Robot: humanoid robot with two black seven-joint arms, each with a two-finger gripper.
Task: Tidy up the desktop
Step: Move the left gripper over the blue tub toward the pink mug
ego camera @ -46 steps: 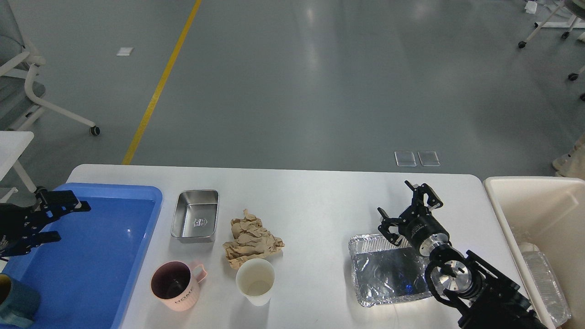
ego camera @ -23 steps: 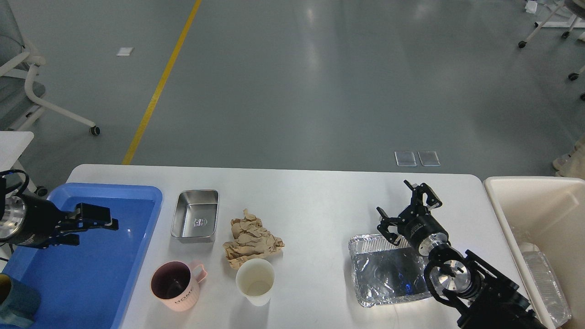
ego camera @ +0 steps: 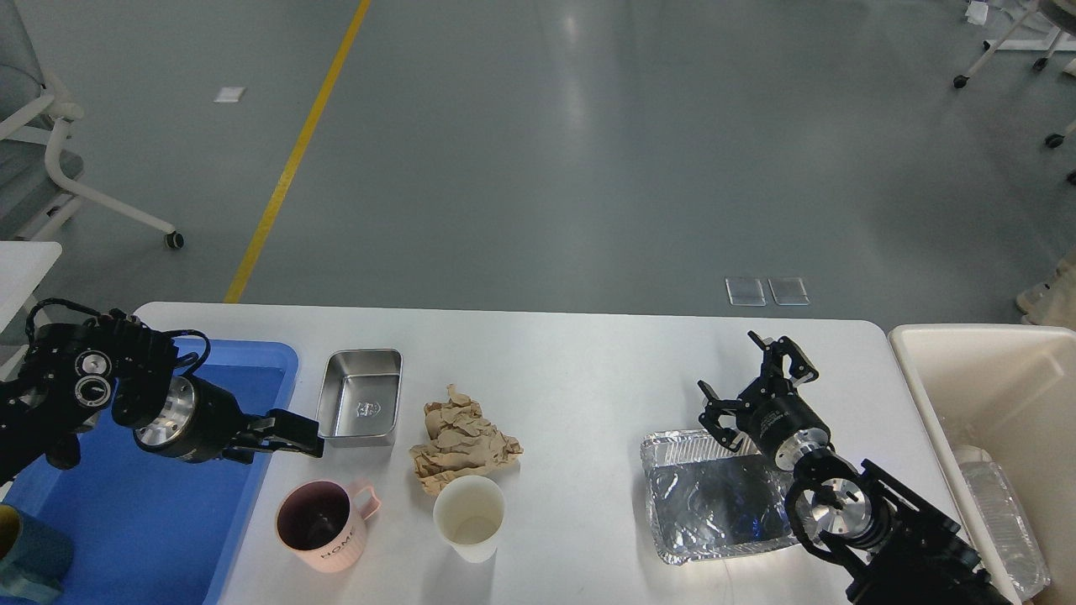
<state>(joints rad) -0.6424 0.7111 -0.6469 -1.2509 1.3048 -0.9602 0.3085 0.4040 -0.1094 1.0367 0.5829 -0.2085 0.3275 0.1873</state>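
Left gripper (ego camera: pixel 290 442) near steel box (ego camera: pixel 359 397) at 9 o'clock of worktop (ego camera: pixel 588 370), maybe to grab; jaws unclear. Right gripper (ego camera: pixel 759 385) over foil tray (ego camera: pixel 714 496), jaws wide apart, empty.

Both arms showing matte black w/ polished silver discs at the wrist joints. Left arm (ego camera: pixel 92 395) carrying two small round dials on its housing & thin black cables looping over the top. Right arm (ego camera: pixel 883 538) showing a silver ring behind the right gripper (ego camera: pixel 761 382), its black fingers looking skeletal w/ open linkages
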